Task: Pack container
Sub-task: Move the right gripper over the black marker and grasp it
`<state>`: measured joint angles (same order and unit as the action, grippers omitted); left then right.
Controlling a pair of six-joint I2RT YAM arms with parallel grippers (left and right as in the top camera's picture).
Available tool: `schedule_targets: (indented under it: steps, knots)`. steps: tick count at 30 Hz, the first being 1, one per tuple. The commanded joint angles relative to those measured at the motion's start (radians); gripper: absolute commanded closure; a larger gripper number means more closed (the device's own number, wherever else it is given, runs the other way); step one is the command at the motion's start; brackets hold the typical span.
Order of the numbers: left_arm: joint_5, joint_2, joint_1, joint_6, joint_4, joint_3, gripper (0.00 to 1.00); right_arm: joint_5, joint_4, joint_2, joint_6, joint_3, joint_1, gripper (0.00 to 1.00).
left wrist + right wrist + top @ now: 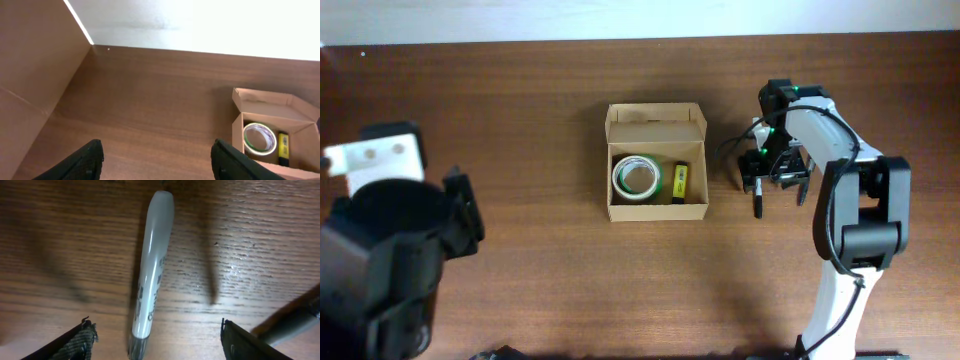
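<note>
The container [657, 160], a small tan cardboard box with its flap lid open toward the back, sits mid-table. It holds a tape roll [636, 178] and a yellow item [679, 181]. The box also shows at the right of the left wrist view [265, 107]. My right gripper [157, 340] is open, low over the table to the right of the box, straddling a grey-white marker [152, 270] that lies flat on the wood. In the overhead view the gripper [778, 186] is over the marker [758, 205]. My left gripper [157, 162] is open and empty, well to the left of the box.
The left arm [400, 250] bulks large at the overhead view's lower left. The right arm's base [751, 357] stands at the right. A pale wall [200, 25] runs along the table's far edge. A brown panel [30, 75] rises at the left of the left wrist view.
</note>
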<state>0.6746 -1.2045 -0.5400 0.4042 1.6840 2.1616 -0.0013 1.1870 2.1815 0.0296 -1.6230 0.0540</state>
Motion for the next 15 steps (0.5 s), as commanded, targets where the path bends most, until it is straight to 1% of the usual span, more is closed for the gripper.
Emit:
schedule_targets:
  steps: [1, 9, 11, 13, 14, 15]
  knots:
    - [0.030, 0.031, 0.006, 0.003, 0.003, -0.005, 0.31, 0.013, -0.002, 0.039, 0.000, 0.004, -0.004, 0.21]
    - [0.030, 0.060, 0.006, 0.003, 0.003, -0.005, 0.31, 0.014, -0.014, 0.051, 0.000, 0.004, -0.004, 0.26]
    - [0.030, 0.061, 0.006, 0.003, 0.003, -0.005, 0.32, 0.014, -0.014, 0.051, -0.001, 0.004, -0.004, 0.30]
    - [0.030, 0.061, 0.006, 0.003, 0.003, -0.005, 0.31, 0.014, -0.016, 0.051, -0.001, 0.004, -0.004, 0.37]
    - [0.030, 0.061, 0.006, 0.003, 0.003, -0.005, 0.31, 0.014, -0.017, 0.051, -0.001, 0.004, -0.004, 0.41]
    - [0.030, 0.061, 0.006, 0.003, 0.003, -0.005, 0.31, 0.014, -0.017, 0.051, -0.003, 0.004, -0.004, 0.47]
